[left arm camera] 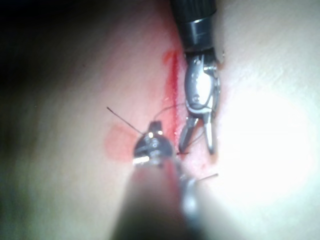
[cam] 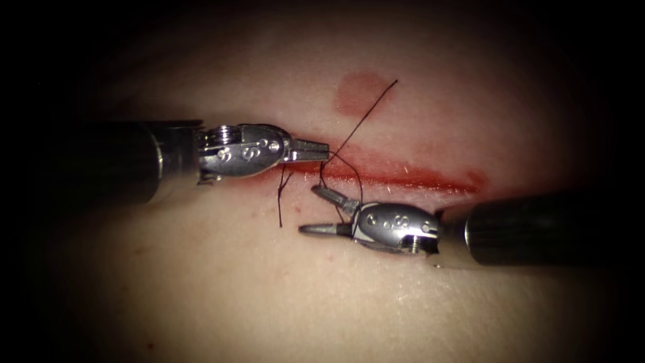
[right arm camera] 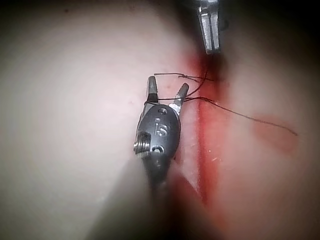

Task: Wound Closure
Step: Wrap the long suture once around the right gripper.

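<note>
Polished steel marks both tools in the endoscope view. The left end effector (cam: 321, 150) lies over the red cut (cam: 403, 176), its narrow jaws together on the dark thread (cam: 366, 117), which runs up as a fine straight tail past a smear of red fluid (cam: 359, 91). Just below the cut, the right end effector (cam: 314, 210) stands spread wide, holding nothing; thread loops between its jaws. A short cut end (cam: 280, 202) hangs below the left tool on the pale, smooth tissue (cam: 269, 289).

From the left wrist, the right end effector (left arm camera: 197, 137) shows its forked shape beside the cut (left arm camera: 171, 82).

From the right wrist, a small knot (right arm camera: 184, 76) shows on the thread (right arm camera: 250, 117) beside the open right end effector (right arm camera: 167, 92). I cannot make out a needle.
</note>
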